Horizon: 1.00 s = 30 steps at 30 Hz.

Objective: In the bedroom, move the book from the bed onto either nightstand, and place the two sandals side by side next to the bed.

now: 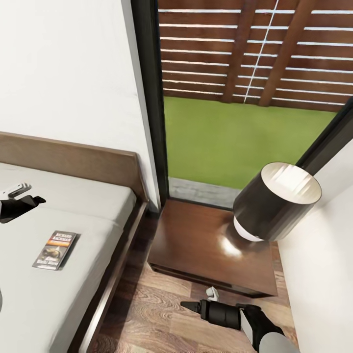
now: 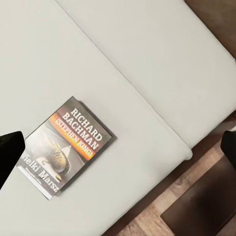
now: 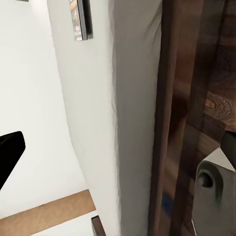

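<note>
Book (image 1: pixel 56 250) flat on bed (image 1: pixel 29 294), near open left gripper (image 1: pixel 27 192).

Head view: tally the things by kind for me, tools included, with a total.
Book: 1
Bed: 1
Nightstand: 1
Lamp: 1
Tools: 2, left tool and right tool
Total: 6

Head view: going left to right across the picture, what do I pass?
Left claw → book on the bed → nightstand → lamp.
</note>
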Available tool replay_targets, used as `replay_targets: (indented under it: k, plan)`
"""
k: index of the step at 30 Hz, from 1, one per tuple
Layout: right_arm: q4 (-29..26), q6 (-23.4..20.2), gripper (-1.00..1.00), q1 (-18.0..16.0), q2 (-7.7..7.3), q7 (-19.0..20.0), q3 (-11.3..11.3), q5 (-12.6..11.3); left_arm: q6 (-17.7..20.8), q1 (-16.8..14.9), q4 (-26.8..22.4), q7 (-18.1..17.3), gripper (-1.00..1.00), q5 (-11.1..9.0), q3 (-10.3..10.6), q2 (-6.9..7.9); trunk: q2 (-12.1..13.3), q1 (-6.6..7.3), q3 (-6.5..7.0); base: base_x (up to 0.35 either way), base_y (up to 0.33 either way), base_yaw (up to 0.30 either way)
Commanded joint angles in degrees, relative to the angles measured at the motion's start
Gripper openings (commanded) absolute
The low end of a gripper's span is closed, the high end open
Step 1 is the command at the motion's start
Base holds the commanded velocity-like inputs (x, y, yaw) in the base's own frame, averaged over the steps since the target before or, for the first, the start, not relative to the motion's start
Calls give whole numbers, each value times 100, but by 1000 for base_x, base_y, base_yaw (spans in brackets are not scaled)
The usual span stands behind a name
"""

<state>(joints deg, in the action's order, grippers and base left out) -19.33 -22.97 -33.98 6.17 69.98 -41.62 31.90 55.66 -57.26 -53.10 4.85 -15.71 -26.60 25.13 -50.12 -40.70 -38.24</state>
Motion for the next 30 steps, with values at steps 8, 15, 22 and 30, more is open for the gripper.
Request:
replay_targets:
  k: [8, 15, 22, 30]
  plan:
    - [-16, -58, 100, -4, 7, 33, -48, 45, 24, -4, -1, 51, 100, -61, -3, 0, -327, -177, -222, 0, 0, 0]
    - [-15, -58, 100, -4, 7, 33, -48, 45, 24, -4, 1, 51, 100, -59, -3, 0, -608, -331, -410, 0, 0, 0]
    - [-13, -58, 100, -4, 7, 33, -48, 45, 24, -4, -3, 51, 100, -61, -3, 0, -888, -484, -599, 0, 0, 0]
    - [-16, -58, 100, -4, 7, 33, -48, 45, 18, -4, 125, 47, 100, -58, -3, 0, -1209, -660, -814, 0, 0, 0]
